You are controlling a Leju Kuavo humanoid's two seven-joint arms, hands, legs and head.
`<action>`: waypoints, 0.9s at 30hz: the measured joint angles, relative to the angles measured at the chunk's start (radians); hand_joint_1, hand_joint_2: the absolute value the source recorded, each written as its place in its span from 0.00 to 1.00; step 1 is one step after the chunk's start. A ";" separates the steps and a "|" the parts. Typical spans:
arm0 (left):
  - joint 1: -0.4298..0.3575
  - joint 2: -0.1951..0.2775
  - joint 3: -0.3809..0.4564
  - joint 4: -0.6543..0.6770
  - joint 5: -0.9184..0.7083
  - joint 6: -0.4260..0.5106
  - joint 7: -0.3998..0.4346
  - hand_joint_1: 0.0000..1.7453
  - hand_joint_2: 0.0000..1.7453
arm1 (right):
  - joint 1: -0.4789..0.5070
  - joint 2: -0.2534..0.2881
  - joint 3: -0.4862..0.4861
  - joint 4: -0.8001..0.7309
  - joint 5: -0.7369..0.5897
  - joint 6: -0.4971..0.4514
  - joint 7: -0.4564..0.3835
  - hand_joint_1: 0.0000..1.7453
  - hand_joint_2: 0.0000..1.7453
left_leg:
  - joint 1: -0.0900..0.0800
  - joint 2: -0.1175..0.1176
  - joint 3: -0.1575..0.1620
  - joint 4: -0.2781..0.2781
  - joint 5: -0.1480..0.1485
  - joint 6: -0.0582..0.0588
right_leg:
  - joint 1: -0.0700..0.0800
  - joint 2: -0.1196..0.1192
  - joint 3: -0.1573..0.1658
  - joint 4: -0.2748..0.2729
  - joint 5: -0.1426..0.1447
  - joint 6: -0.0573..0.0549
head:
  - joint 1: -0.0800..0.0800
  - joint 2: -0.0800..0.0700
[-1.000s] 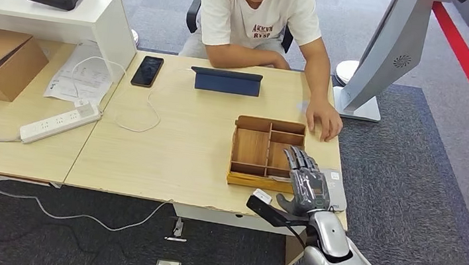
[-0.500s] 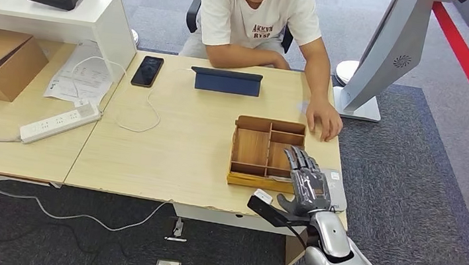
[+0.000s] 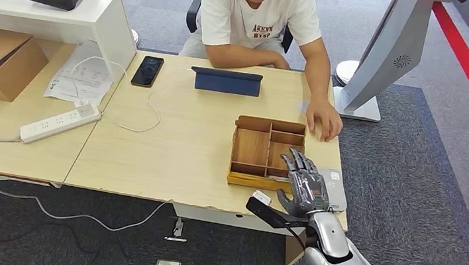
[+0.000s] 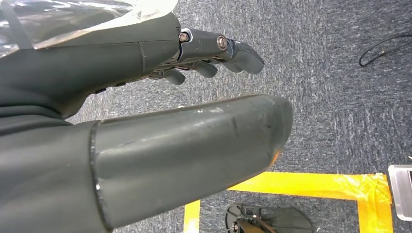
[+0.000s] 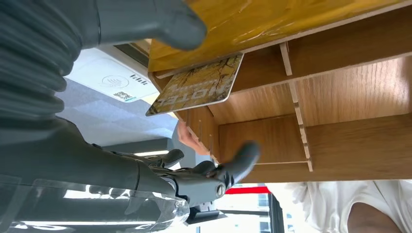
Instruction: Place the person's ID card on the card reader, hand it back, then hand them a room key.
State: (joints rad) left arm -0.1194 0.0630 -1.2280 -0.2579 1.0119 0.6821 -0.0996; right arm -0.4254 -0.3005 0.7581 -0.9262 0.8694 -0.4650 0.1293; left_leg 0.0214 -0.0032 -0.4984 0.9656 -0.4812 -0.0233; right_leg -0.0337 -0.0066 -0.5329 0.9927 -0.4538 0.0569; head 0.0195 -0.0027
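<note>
Fingers of the right hand (image 3: 307,181): spreading apart and holding nothing, reaching over the near right corner of the wooden box; dark fingers (image 5: 238,162) are pointing toward the compartments in the right wrist view.
Fingers of the left hand (image 4: 160,121): hanging over grey carpet, the thumb and the dark fingers (image 4: 228,48) lying apart with nothing between them.
Room key: a thin rectangular card with a yellow-brown printed face and the word HOTEL (image 5: 197,86) is leaning tilted against the box's front wall, one end tucked inside.
Card reader: a flat pale grey rectangular pad with a contactless symbol (image 3: 335,187) is lying just beside the box, at the table's right edge, partly under the right hand.
Container: a low brown wooden box with dividers (image 3: 251,149) is sitting on the light wooden table (image 3: 171,138); its compartments are showing bare wood.
Person: a person in a white T-shirt (image 3: 259,9) is sitting across the table, resting one hand (image 3: 324,121) on the tabletop near the box's far right corner.
</note>
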 joint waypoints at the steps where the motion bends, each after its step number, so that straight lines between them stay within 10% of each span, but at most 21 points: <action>1: 0.000 0.000 0.000 0.000 0.001 0.000 0.002 0.00 0.00 | 0.000 0.000 0.002 0.000 -0.002 0.004 0.000 0.59 1.00 | 0.000 0.000 0.000 0.000 0.000 0.000 | 0.000 0.000 0.000 0.000 0.000 0.000 | 0.000 0.000; 3: 0.000 0.000 0.000 0.000 0.002 0.000 0.004 0.00 0.00 | -0.001 0.000 0.007 0.000 -0.011 0.017 0.001 1.00 1.00 | 0.000 0.000 0.000 0.000 0.000 0.000 | 0.000 0.000 0.000 0.000 0.000 0.000 | 0.000 0.000; 27: 0.000 -0.001 0.000 -0.002 -0.003 0.000 -0.021 0.00 0.00 | 0.005 -0.009 0.012 -0.015 -0.006 0.017 0.025 1.00 1.00 | 0.000 0.000 0.000 0.000 0.000 0.000 | 0.000 0.000 0.000 0.000 0.000 0.000 | 0.000 0.000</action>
State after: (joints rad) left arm -0.1193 0.0623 -1.2282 -0.2594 1.0088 0.6821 -0.1210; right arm -0.4203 -0.3091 0.7706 -0.9408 0.8629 -0.4485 0.1541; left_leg 0.0214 -0.0032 -0.4982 0.9656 -0.4812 -0.0233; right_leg -0.0337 -0.0065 -0.5329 0.9927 -0.4538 0.0569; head 0.0195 -0.0027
